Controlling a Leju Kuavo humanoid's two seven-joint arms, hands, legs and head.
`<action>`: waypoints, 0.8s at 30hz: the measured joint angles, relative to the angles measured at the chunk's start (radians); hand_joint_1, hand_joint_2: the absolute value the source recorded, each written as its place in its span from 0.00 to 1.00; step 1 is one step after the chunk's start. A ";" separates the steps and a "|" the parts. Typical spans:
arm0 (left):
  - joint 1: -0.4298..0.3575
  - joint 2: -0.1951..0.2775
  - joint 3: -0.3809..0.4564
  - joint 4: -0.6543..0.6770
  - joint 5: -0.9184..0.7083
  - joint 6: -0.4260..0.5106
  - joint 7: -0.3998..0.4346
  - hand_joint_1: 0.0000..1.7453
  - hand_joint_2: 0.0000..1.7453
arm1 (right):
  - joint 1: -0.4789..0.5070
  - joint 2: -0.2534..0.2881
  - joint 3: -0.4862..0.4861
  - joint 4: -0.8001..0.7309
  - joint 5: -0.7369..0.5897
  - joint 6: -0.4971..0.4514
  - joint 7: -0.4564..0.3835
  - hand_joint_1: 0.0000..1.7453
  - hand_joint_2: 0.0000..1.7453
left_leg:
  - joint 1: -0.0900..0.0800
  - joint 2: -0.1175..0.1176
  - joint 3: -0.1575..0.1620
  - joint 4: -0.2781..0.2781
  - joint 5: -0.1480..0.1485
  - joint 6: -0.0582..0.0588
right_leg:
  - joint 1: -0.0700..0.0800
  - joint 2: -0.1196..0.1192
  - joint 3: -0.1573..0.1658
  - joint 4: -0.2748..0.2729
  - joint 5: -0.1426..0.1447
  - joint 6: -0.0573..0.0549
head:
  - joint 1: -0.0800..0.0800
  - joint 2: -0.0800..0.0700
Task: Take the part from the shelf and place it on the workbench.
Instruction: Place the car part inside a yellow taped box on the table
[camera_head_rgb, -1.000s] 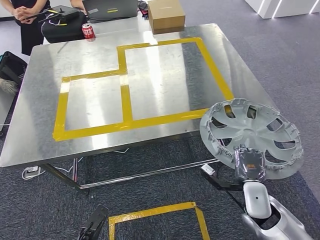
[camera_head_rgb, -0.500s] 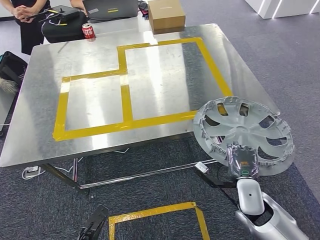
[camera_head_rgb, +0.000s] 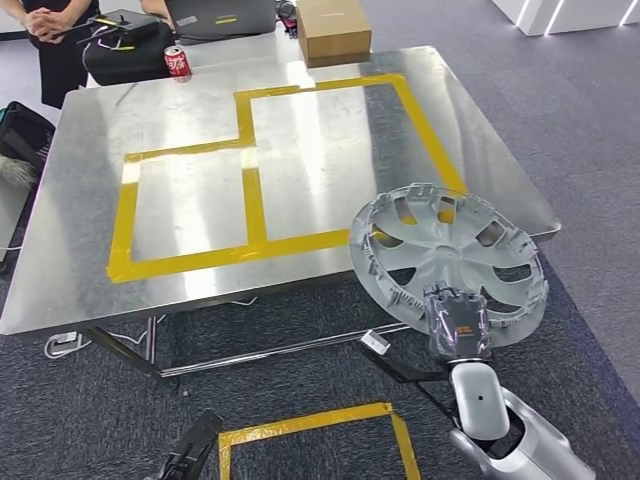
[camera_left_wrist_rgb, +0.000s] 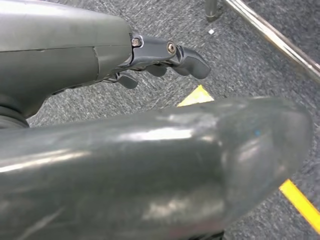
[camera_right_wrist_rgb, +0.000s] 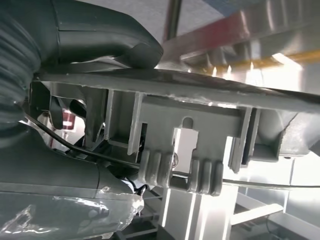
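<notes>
The part is a silver plastic wheel cover (camera_head_rgb: 445, 250), held nearly flat with its far edge over the front right corner of the steel workbench (camera_head_rgb: 317, 150). My right hand (camera_head_rgb: 456, 325) grips its near rim from below the picture. The right wrist view shows the cover's ribbed underside (camera_right_wrist_rgb: 188, 120) close up, with my thumb (camera_right_wrist_rgb: 105, 40) lying over its edge. My left hand (camera_head_rgb: 185, 455) hangs low beside the floor tape; in the left wrist view its dark fingers (camera_left_wrist_rgb: 166, 55) are stretched out and hold nothing. Yellow tape (camera_head_rgb: 253, 200) marks rectangles on the bench top.
A cardboard box (camera_head_rgb: 333, 30), a red can (camera_head_rgb: 176, 63), a black bag (camera_head_rgb: 124, 50) and a laptop (camera_head_rgb: 219, 15) stand along the bench's far edge. A person (camera_head_rgb: 53, 30) stands at the far left. A yellow tape square (camera_head_rgb: 317, 425) lies on the carpet near me.
My right hand has carried the wheel cover leftward and toward the bench, so its far edge now overlaps the front right corner. The left arm has stayed put.
</notes>
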 joint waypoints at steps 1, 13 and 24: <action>-0.001 0.000 -0.002 0.000 0.000 0.000 0.000 0.00 0.00 | -0.002 0.000 0.005 -0.005 0.000 -0.004 0.000 1.00 1.00 | 0.004 0.000 0.016 -0.015 0.002 0.004 | 0.001 0.000 -0.015 0.030 -0.011 0.003 | 0.002 0.000; 0.001 0.004 -0.014 0.000 -0.003 0.011 0.006 0.00 0.00 | -0.005 0.003 0.052 -0.020 0.001 -0.014 0.001 1.00 1.00 | 0.033 -0.005 0.076 0.042 -0.085 -0.052 | -0.027 0.010 -0.075 0.043 0.058 0.019 | 0.007 0.000; 0.005 0.005 -0.014 0.000 -0.009 0.034 0.019 0.00 0.00 | 0.005 0.003 0.056 -0.023 0.002 -0.017 0.001 1.00 1.00 | 0.034 -0.004 0.074 0.007 -0.077 -0.059 | -0.019 0.020 -0.096 0.038 0.054 -0.012 | 0.004 0.000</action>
